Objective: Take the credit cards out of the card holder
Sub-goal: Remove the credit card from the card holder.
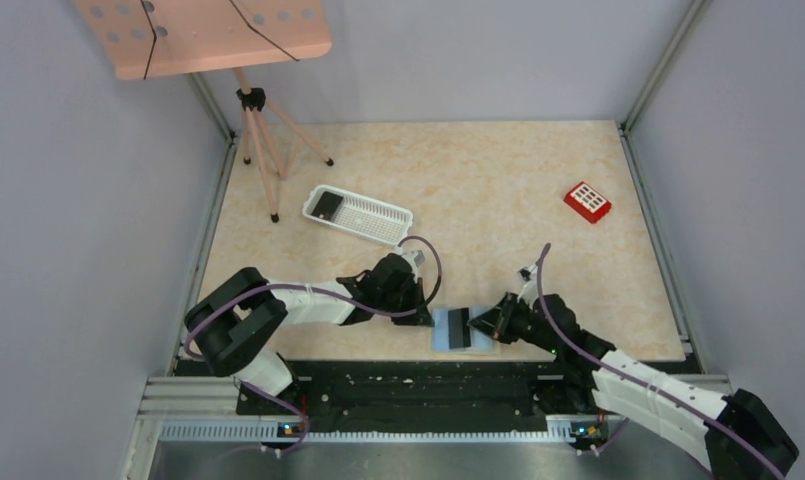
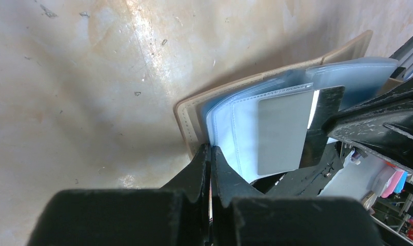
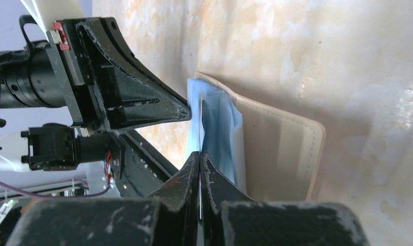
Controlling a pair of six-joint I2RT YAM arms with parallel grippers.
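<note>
Seen from above, a white slotted basket [image 1: 373, 215] sits toward 11 o'clock on the beige worktop [image 1: 498, 190]. Nearer the front, the left hand [image 1: 430, 316] is closed, its fingers [image 2: 201, 166] pinched on the edge of a clear sleeve [image 2: 235, 133] that belongs to the card holder [image 1: 440, 335]. The card holder lies open at 6 o'clock, close to the worktop's near edge, directly between the two hands. Its long axis runs from 9 to 3 o'clock, so it lies at 3 o'clock from the left hand and 9 o'clock from the right, with both hands equally near. The right hand [image 1: 488, 325] is also closed, apparently gripping a dark card [image 2: 325, 123] that stands partly out of its pocket. A red box with white squares [image 1: 587, 201] rests at 2 o'clock. No brand or writing is readable.
</note>
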